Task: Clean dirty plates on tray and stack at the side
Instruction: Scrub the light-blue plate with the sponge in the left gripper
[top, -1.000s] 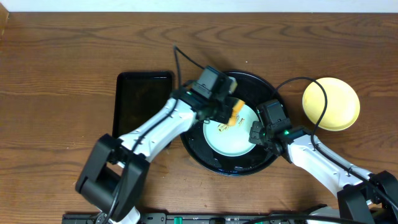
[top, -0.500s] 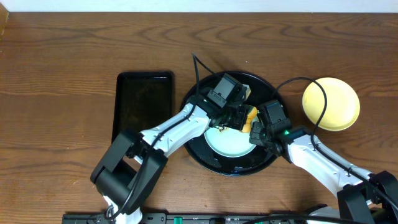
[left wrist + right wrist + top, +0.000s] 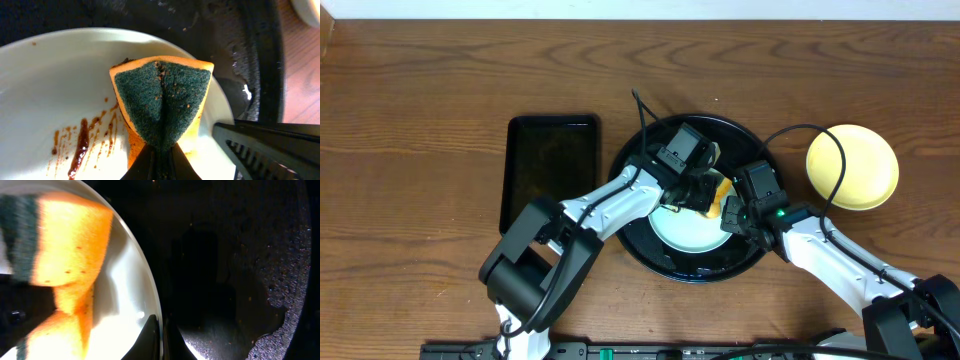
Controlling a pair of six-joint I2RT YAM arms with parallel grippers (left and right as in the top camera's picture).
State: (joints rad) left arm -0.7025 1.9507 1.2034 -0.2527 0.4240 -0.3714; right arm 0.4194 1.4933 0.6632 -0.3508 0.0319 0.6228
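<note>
A pale mint-white plate [image 3: 685,228] with brown streaks [image 3: 80,145] lies in the big round black tray [image 3: 650,250]. My left gripper [image 3: 705,192] is shut on an orange sponge with a green scouring face [image 3: 160,102] and presses it on the plate's right part. My right gripper [image 3: 732,212] is shut on the plate's right rim [image 3: 152,305]; the sponge also shows in the right wrist view [image 3: 65,240]. A pale yellow plate [image 3: 852,167] lies on the table to the right of the tray. No light blue plate is in view.
A smaller rectangular black tray [image 3: 550,165] lies left of the round tray. Cables [image 3: 820,140] arc over the tray's top and right side. The wooden table's far edge meets a white wall at the top.
My left gripper has carried the sponge from the plate's upper middle to its right side, close to my right gripper. The right arm and the plate have stayed still.
</note>
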